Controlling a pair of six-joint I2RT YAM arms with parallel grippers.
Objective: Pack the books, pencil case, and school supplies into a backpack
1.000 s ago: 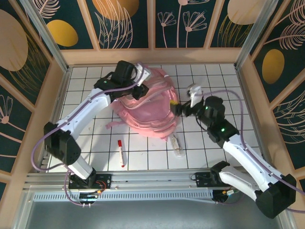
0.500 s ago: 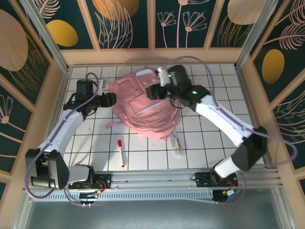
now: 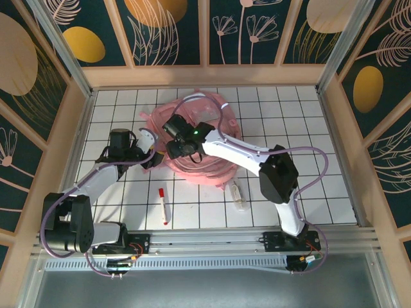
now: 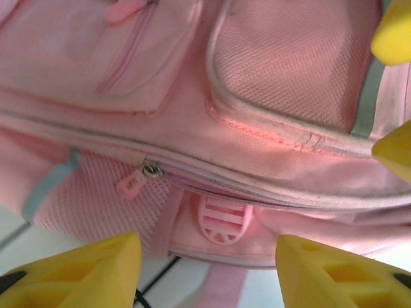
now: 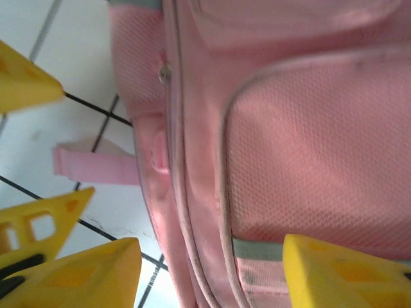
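Note:
The big pink backpack (image 3: pixel 205 144) lies in the middle of the tiled table. My left gripper (image 3: pixel 149 158) sits at its left edge, open; in the left wrist view its yellow fingers (image 4: pixel 83 269) flank a pink buckle (image 4: pixel 223 220) and strap, below a zip pull (image 4: pixel 133 183). My right gripper (image 3: pixel 174 149) reaches across over the backpack's left part, open, its fingers (image 5: pixel 347 269) straddling the bag's side seam (image 5: pixel 192 192). The red-and-white marker (image 3: pixel 164 204) and the clear tube (image 3: pixel 239 196) lie on the tiles in front. Book, pencil case and white packet are hidden.
Wooden walls (image 3: pixel 205 76) ring the table on three sides. The right arm (image 3: pixel 276 173) arches over the backpack's near right. A loose pink strap (image 5: pixel 93 165) lies on the tiles between the two grippers, whose fingers are close together.
The right arm has swung from the backpack's right side across to its left part. The left gripper has drawn nearer along the left edge. The backpack has kept about the same shape.

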